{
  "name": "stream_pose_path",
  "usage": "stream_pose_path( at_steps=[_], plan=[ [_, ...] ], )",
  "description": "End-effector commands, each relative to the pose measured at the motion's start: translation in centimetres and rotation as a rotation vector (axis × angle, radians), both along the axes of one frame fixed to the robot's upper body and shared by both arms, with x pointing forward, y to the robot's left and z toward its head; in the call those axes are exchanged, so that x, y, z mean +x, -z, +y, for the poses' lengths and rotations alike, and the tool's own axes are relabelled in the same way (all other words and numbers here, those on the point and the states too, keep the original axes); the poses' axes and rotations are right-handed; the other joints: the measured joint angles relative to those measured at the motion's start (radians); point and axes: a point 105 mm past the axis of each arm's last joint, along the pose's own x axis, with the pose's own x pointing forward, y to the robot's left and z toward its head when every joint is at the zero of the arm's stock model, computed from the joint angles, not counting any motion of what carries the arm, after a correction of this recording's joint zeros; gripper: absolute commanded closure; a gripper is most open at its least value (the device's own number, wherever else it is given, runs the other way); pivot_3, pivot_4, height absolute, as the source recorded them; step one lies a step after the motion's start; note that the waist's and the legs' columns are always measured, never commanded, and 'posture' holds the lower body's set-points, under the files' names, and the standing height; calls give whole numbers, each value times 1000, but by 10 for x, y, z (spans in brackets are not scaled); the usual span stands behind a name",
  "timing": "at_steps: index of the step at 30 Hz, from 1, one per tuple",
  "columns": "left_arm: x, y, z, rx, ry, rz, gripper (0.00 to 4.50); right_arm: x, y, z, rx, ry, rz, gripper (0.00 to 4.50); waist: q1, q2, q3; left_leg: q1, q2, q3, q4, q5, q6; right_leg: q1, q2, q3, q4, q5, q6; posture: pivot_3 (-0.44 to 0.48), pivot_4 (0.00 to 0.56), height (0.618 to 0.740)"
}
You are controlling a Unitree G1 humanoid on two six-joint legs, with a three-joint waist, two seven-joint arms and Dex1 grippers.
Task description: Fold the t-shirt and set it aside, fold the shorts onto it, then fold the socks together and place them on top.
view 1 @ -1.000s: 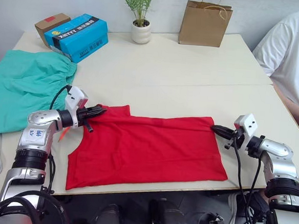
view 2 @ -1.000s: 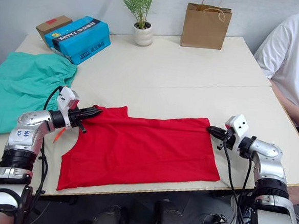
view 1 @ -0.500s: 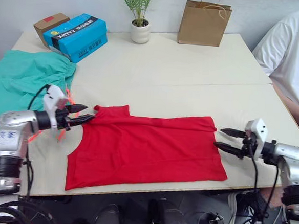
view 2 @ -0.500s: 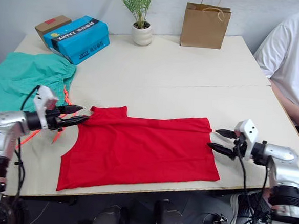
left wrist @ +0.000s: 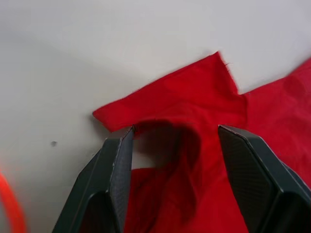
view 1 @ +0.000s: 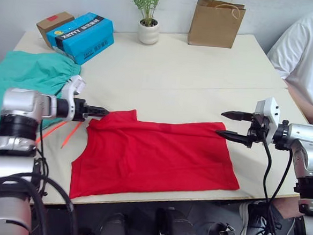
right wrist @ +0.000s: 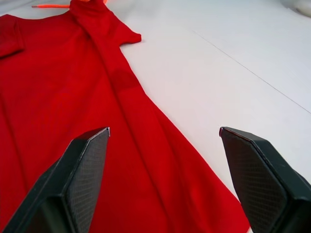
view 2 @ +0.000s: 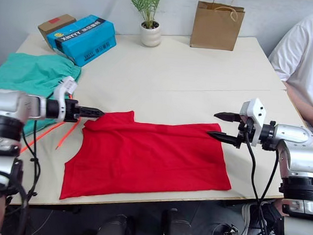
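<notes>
both pairs of black fingers stand spread and empty: the left gripper (view 1: 99, 112) points at the red t-shirt's (view 1: 153, 157) sleeve end, its tips just beside the raised cloth fold there without clamping it, and the right gripper (view 1: 232, 125) hangs wide open just above the shirt's far hem corner, touching nothing. the t-shirt lies flat along the near edge of a pale cream table (view 1: 192, 71), a seam line crossing the tabletop behind it. the teal shorts (view 1: 24, 81) lie bunched at the robot's left end of the table, their orange drawstring (view 1: 59, 129) trailing toward the shirt. at the back stand a blue box (view 1: 83, 30) with white lettering too small to read surely, a small cardboard box (view 1: 54, 24) touching it, a potted plant (view 1: 148, 17) and a brown paper bag (view 1: 215, 23). a person in a white t-shirt (view 1: 308, 58) sits at the right side.
</notes>
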Motion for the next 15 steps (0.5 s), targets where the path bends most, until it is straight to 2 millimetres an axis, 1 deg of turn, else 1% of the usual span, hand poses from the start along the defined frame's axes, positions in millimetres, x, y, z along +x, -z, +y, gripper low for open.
stream_pose_path(
  at_steps=[1, 6, 8, 10, 12, 15],
  plan=[
    [8, -7, -3, -23, -24, 12, 1644, -4, -12, 3, 8, -6, -50, 819, 1, 0, 0, 0, 0, 0, 0, 0, 0, 0, 0, 0, 0, 0, 0, 0, 150, 740],
    [19, -1, -8, -19, -48, -2, 1644, -10, -6, 0, 2, 16, -49, 819, 1, 0, 0, 0, -1, 0, 0, 0, 0, 0, -1, 0, 1, 0, 0, 0, 150, 740],
    [23, -1, -9, -20, -53, -33, 2051, -12, -5, 0, 1, 22, -47, 771, 2, 0, 0, 0, -1, 0, 1, 0, 0, 0, -1, 0, 1, 0, 0, 0, 150, 740],
    [30, -6, -11, -39, -42, -120, 2563, -14, -2, -1, 4, 29, -43, 771, 2, 0, 0, 0, -1, 0, 2, 0, 0, 0, -1, 0, 2, 0, 0, 0, 150, 740],
    [32, -8, -13, -54, -21, -175, 3243, -16, -1, -1, 8, 36, -40, 771, 1, 0, 0, 0, -1, 0, 2, 0, 0, 0, -1, 0, 3, 0, 0, 0, 150, 740],
    [27, -18, -20, -87, 121, -363, 4195, -18, 1, -2, 12, 45, -33, 771, -1, 0, 0, 0, -1, 0, 2, 0, 0, 0, -1, 0, 3, 0, 0, 0, 150, 740]
  ],
)
